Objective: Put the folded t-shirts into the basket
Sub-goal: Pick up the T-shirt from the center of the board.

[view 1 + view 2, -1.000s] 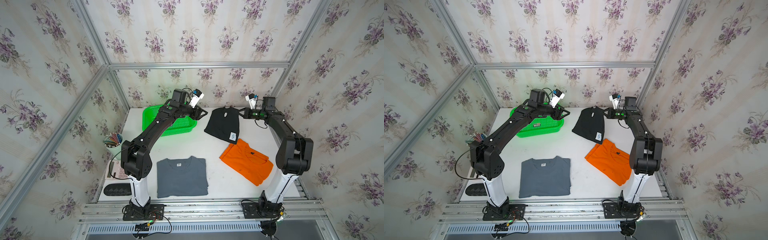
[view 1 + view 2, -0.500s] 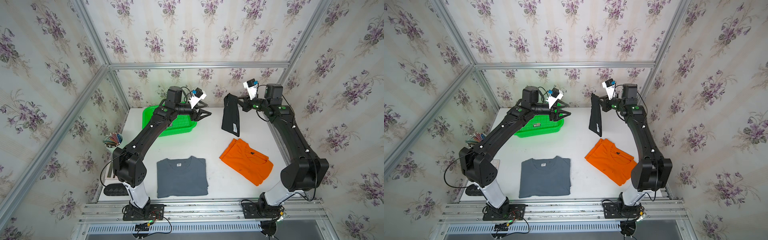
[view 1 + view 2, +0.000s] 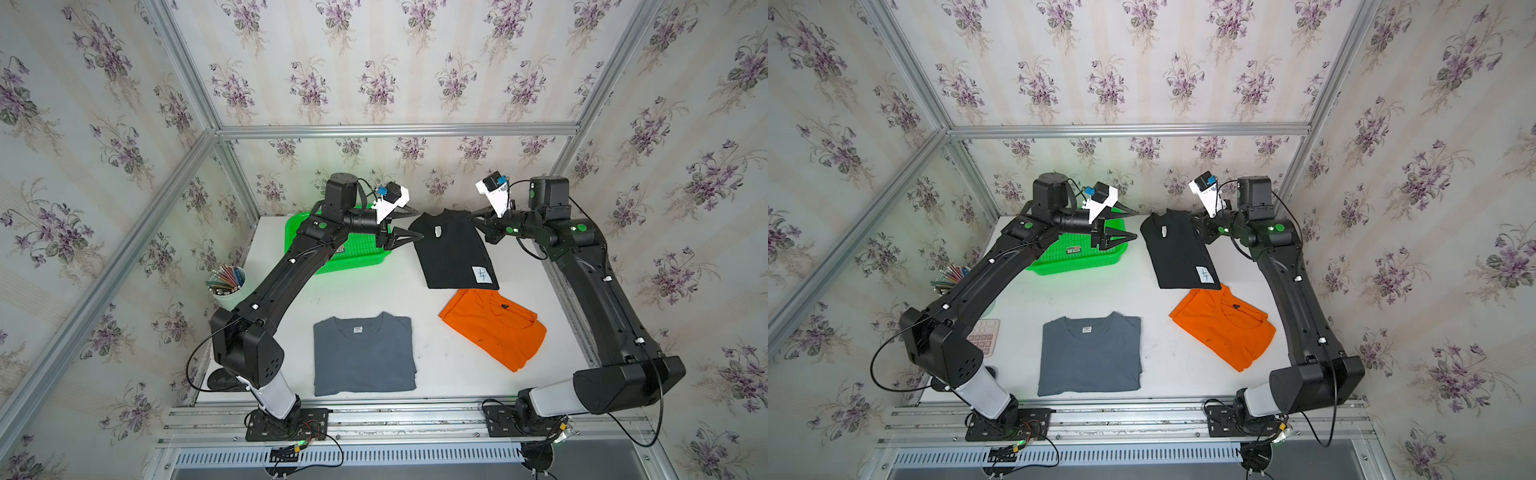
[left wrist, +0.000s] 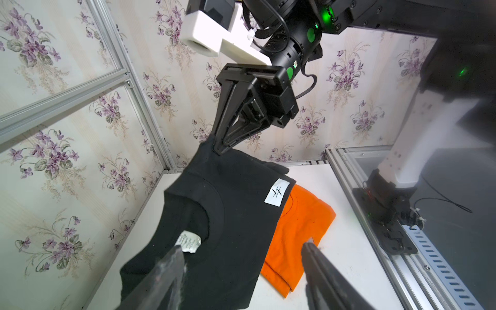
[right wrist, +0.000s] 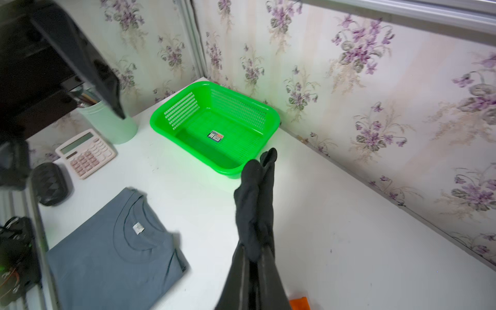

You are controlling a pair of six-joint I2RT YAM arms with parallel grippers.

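**Black t-shirt** (image 3: 453, 253), far right of centre: lifted by one far corner only, so its fold would probably sag open, and its near hem, which reached the orange shirt, might drag that one along. It was matt black, with a white patch near the hem.

**Grey-blue t-shirt** (image 3: 363, 357), near centre, and **orange t-shirt** (image 3: 492, 328), near right: both lay flat on the table.

**Basket** (image 5: 239, 110), far left: bright green mesh, empty.

**Right gripper** (image 3: 473, 217): clamped on the black corner.

**Left gripper** (image 3: 419, 225): jaws spread wide just beside the black collar, gripping nothing.
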